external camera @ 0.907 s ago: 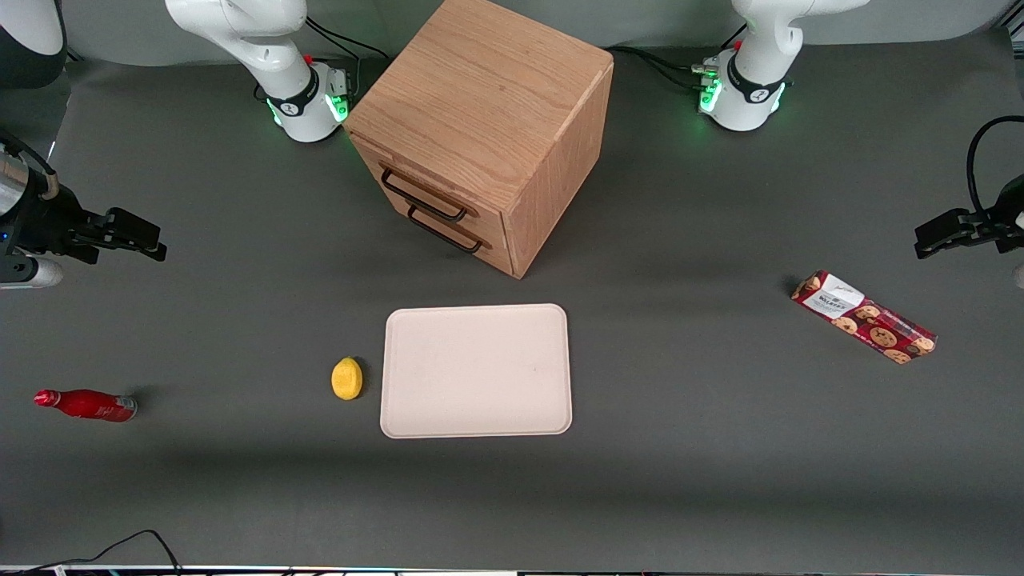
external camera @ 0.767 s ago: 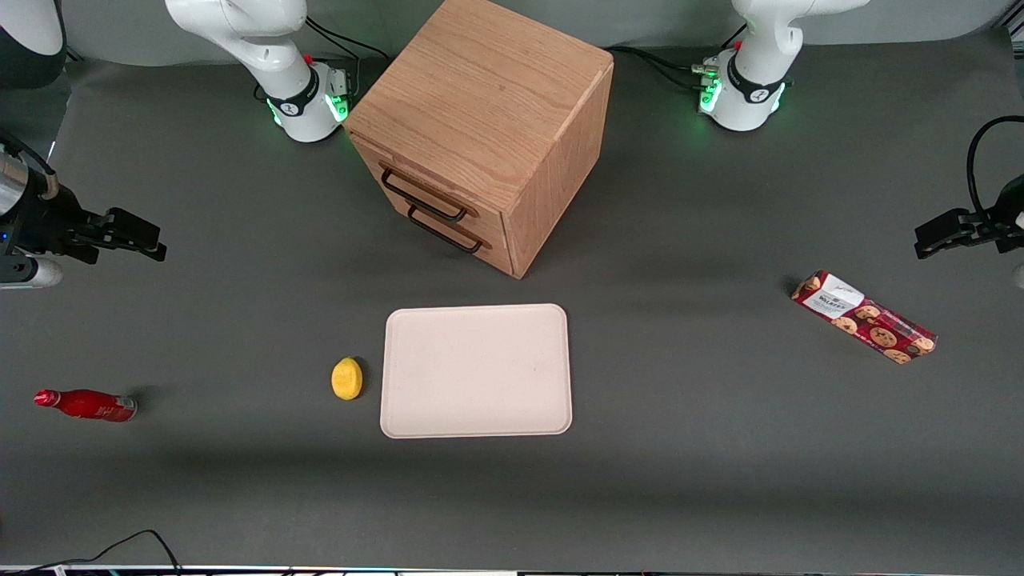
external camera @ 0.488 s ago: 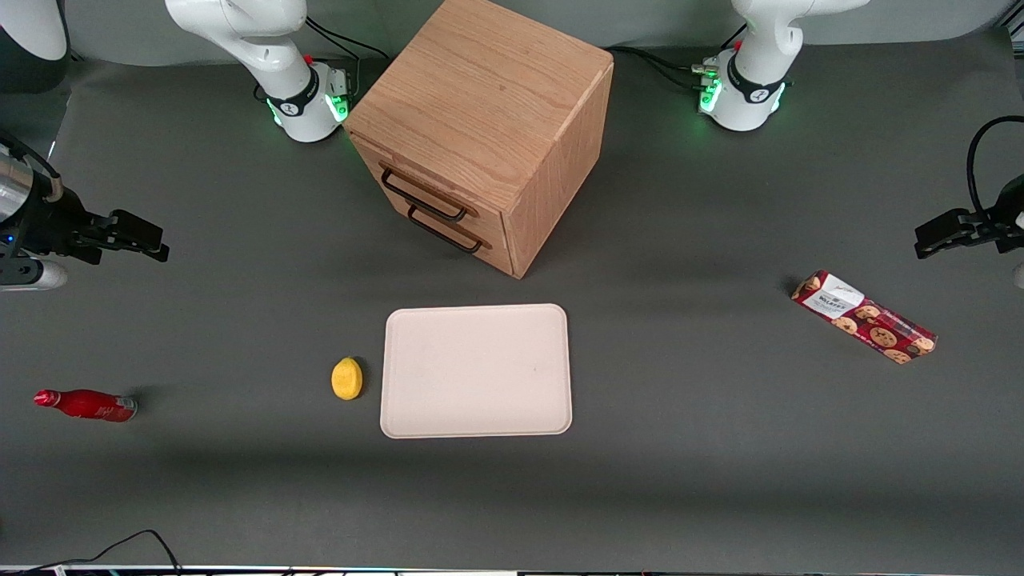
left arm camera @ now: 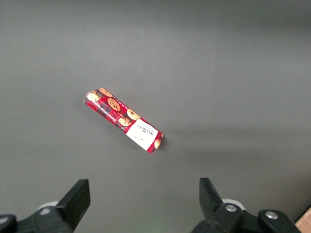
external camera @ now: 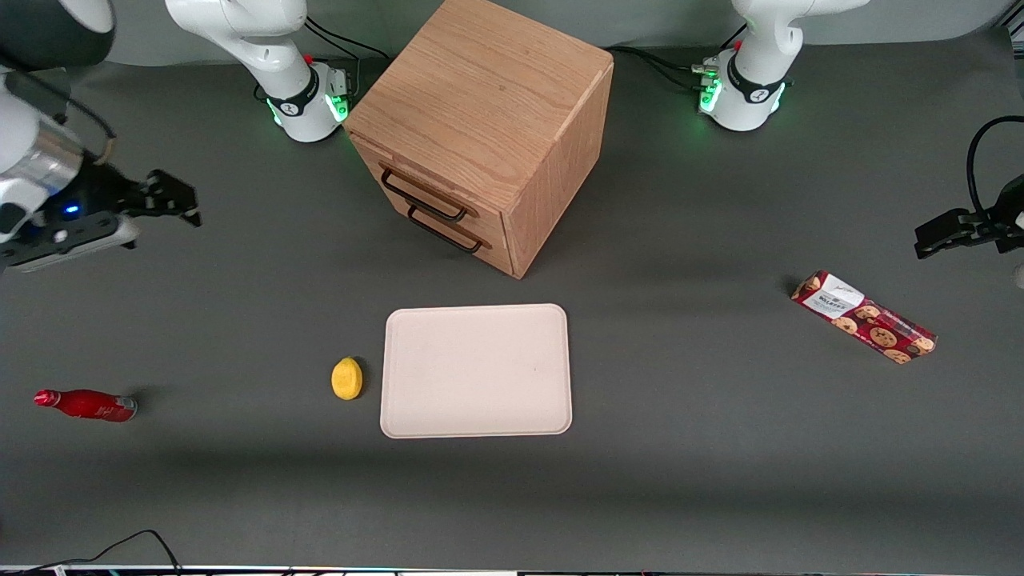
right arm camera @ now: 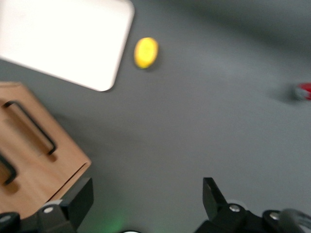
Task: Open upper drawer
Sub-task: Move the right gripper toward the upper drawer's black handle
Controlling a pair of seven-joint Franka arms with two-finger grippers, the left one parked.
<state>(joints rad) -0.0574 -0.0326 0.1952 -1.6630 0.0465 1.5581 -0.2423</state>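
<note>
- My gripper: held in the air toward the working arm's end of the table, well apart from the cabinet, its black fingers spread wide with nothing between them (bare grey table shows through the gap in the wrist view).
- My arm: the wrist is held high over the table, fingers pointing nearly straight down; a blue light shows on the wrist housing.
- Cabinet: cube of light oak, standing near the middle of the table between the two arm bases, turned so its drawer face looks partly toward my end and partly toward the front camera.
- Upper drawer: the higher of the two fronts, flush with the cabinet face and shut; its black bar handle is untouched.
- Lower drawer: directly beneath, also shut, same black handle.
- Tray: pale, rectangular, flat on the table, nearer the front camera than the cabinet.
- Lemon: yellow, just beside the tray, apart from it.
- Red bottle: lying on its side, toward my end of the table.
- Cookie packet: red, lying flat toward the parked arm's end.
</note>
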